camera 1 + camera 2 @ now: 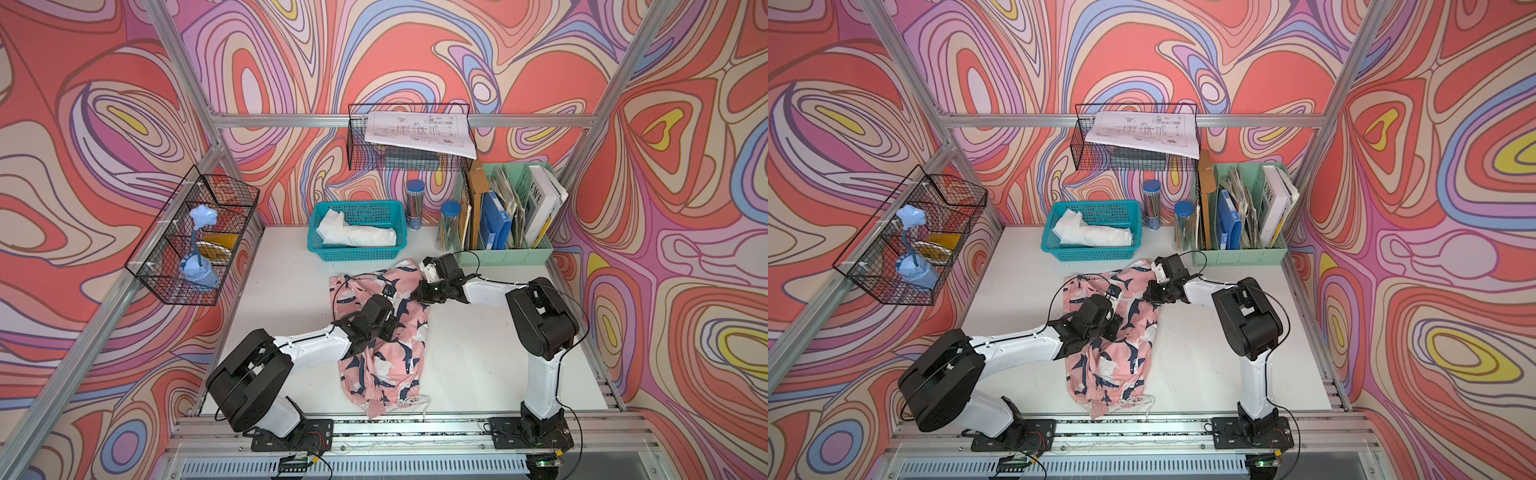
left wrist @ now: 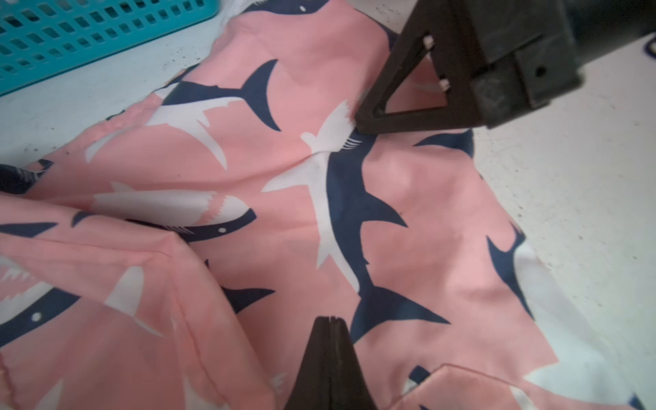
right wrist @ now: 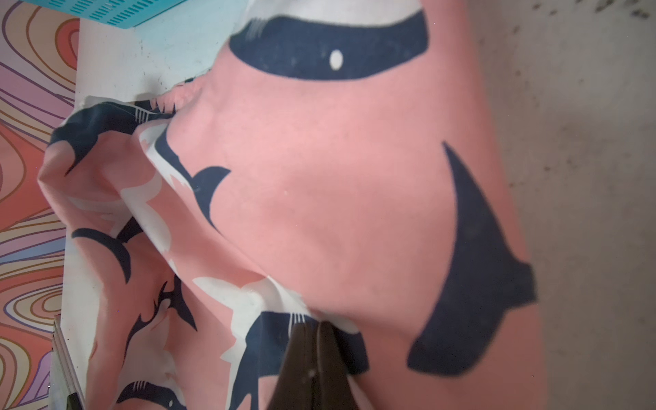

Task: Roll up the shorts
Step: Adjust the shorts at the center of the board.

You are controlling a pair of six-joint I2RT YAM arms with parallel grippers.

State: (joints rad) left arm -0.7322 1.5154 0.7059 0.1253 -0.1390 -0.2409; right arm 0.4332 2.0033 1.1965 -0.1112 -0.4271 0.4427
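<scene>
Currently on hand. Shorts [image 1: 390, 365]: spread lengthwise on table, directly beneath both grippers; waistband [image 1: 384, 397] back behind the left gripper, leg hems ahead of it. Right gripper [image 3: 312, 328]: closed, pinching a pucker of shorts near the far hem, likely to lift that edge for the roll's first turn. Left gripper [image 2: 330, 321]: closed, tips at mid-cloth near the right gripper; cloth caught or not, unclear; moving with tips raised. Table [image 1: 478, 353]: white, speckled. Basket [image 1: 353, 254] with white cloth [image 1: 357, 237] beyond both grippers; organizer [image 1: 507, 254] past the right gripper; swirl-patterned walls [image 1: 83, 124] around.
</scene>
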